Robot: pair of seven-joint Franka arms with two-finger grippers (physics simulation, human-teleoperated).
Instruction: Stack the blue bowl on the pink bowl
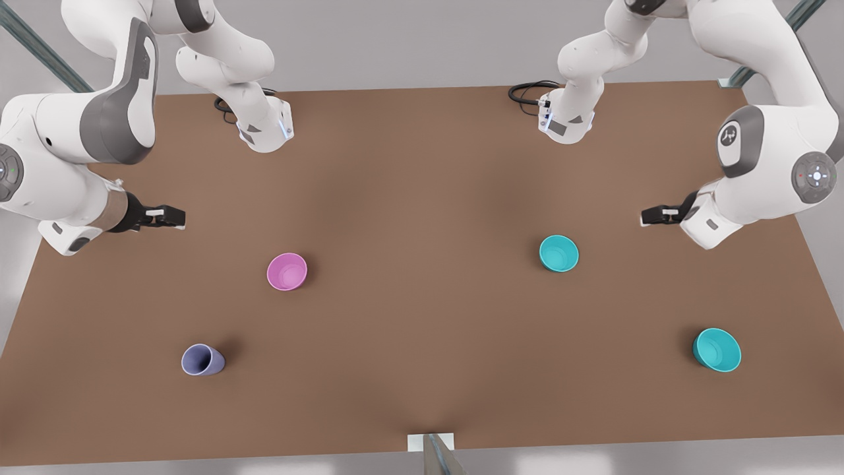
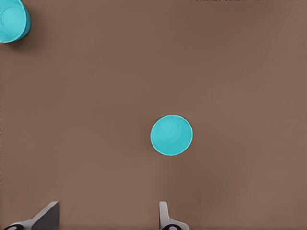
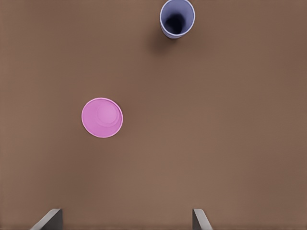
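Note:
The blue bowl (image 1: 559,253) (image 2: 171,135) stands upright on the brown table (image 1: 422,198), right of centre in the front view. The pink bowl (image 1: 287,271) (image 3: 101,117) stands upright left of centre, well apart from it. My left gripper (image 1: 653,216) (image 2: 106,221) hovers open above the table at the front view's right, back and to the right of the blue bowl, holding nothing. My right gripper (image 1: 173,216) (image 3: 125,223) hovers open at the front view's left, back and to the left of the pink bowl, also holding nothing.
A slightly wider teal bowl (image 1: 717,349) (image 2: 12,19) stands near the front right of the table. A lavender-blue cup (image 1: 202,360) (image 3: 177,18) stands at the front left. A small bracket (image 1: 432,443) sits at the table's front edge.

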